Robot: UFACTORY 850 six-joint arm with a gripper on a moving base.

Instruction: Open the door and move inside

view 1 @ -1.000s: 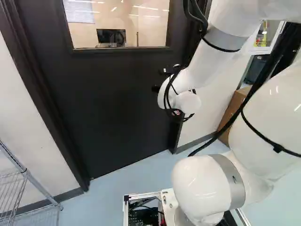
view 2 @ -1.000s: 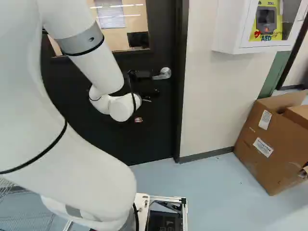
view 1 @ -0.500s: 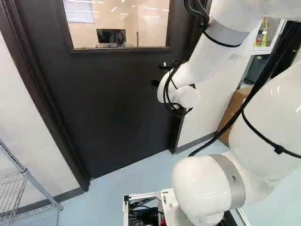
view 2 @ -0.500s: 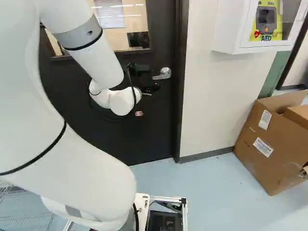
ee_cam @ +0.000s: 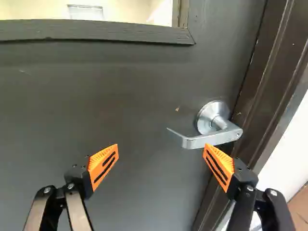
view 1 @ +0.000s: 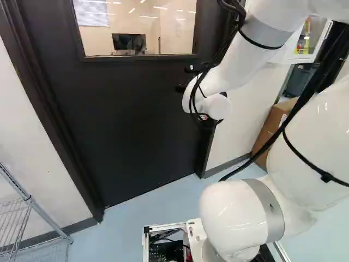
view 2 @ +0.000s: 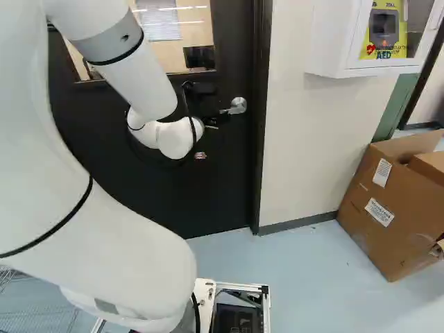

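tool (view 2: 208,111) spread wide, dark door (view 2: 222,180) shut ahead, silver lever handle (view 2: 238,106) by one orange pad (ee_cam: 219,166), contact unclear, cardboard box (view 2: 388,222) on floor (view 2: 305,284) at right of right base view

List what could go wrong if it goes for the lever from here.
Off-centre grip: the open gripper has only the free end of the lever between its fingers; closing may miss or slip.
Frame strike: the lever's pivot sits close to the door frame, so shifting that way could knock a finger on it.
Snag: slack cables looping at the wrist might catch the lever.
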